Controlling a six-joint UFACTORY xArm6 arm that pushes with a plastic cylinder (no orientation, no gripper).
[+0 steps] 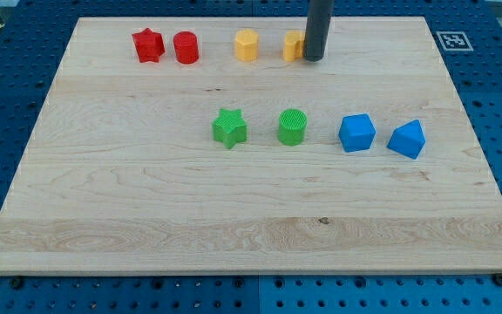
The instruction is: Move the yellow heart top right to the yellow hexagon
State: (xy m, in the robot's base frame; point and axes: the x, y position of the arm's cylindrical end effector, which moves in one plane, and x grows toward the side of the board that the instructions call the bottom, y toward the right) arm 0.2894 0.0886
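The yellow hexagon [247, 45] sits near the view's top, left of centre-right. The yellow heart [293, 46] lies just to its right, with a small gap between them, and is partly hidden by my rod. My tip [313, 59] rests on the board touching the heart's right side. The rod rises straight up out of the view's top.
A red star [147, 45] and a red cylinder [186, 47] stand at the top left. A green star [229, 128], a green cylinder [292, 127], a blue cube [356, 133] and a blue wedge-like block [406, 139] form a row across the middle. The wooden board [146, 218] lies on a blue perforated table.
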